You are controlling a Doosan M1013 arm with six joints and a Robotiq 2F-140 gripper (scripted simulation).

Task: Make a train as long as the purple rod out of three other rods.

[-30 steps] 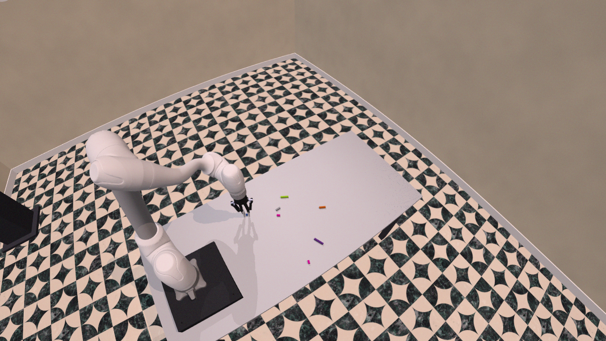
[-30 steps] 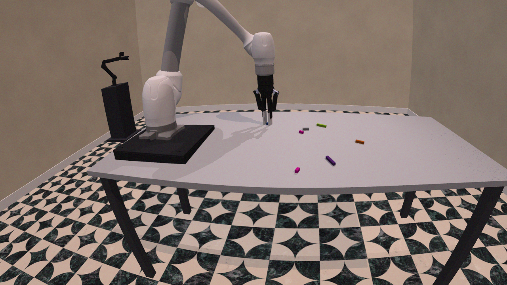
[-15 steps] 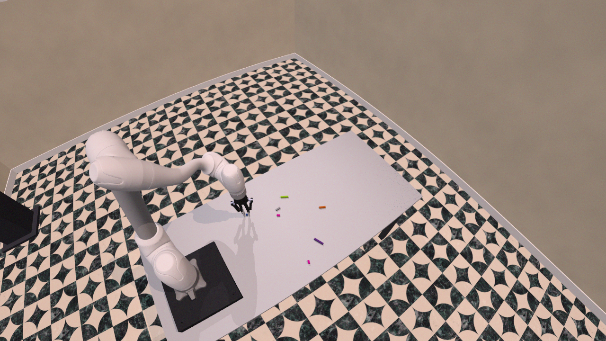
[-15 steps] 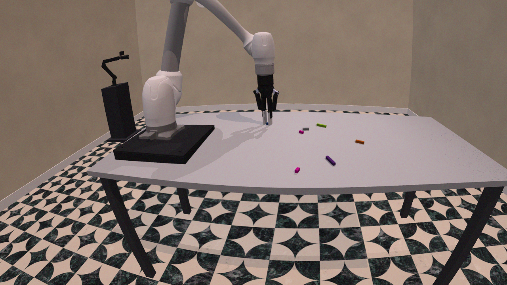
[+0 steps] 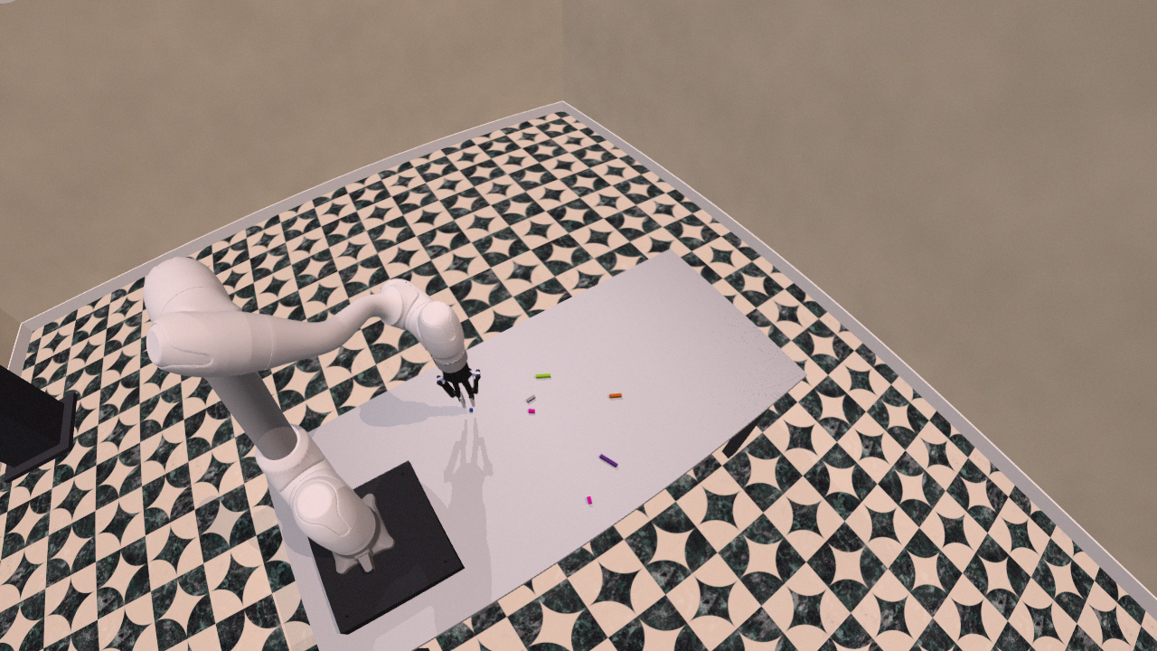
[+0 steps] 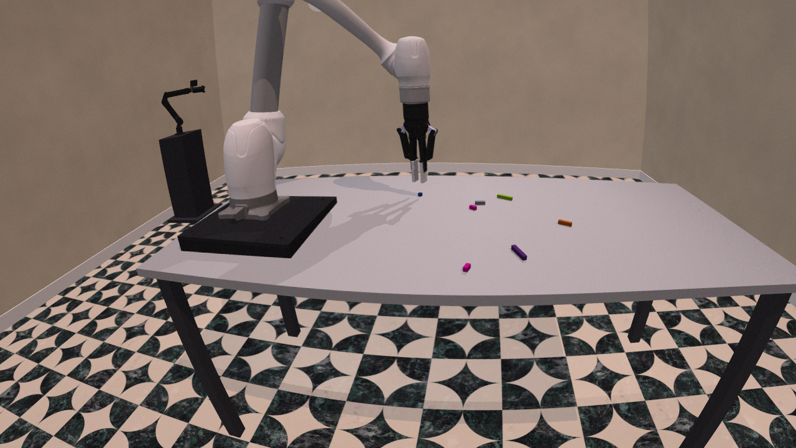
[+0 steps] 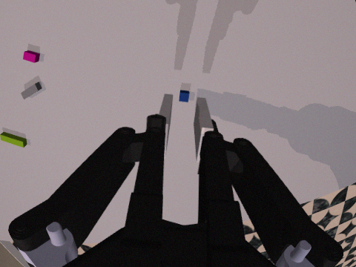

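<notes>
Beige walls rise around a floor patterned in dark green and cream, on which the pale table stands. At its left, a white arm is mounted on a black base plate.

The claw points down above the far side, partly open, with nothing gripped. Just below its fingertips, the blue rod lies on the table.

To its right, one magenta rod lies near the grey rod, apart from it; the lime rod is farther right. The orange rod sits at the right of the group. On the near side, the purple rod lies at a slant, with the second magenta rod nearer and to its left. All seven rods are separate; no train is formed.
</notes>
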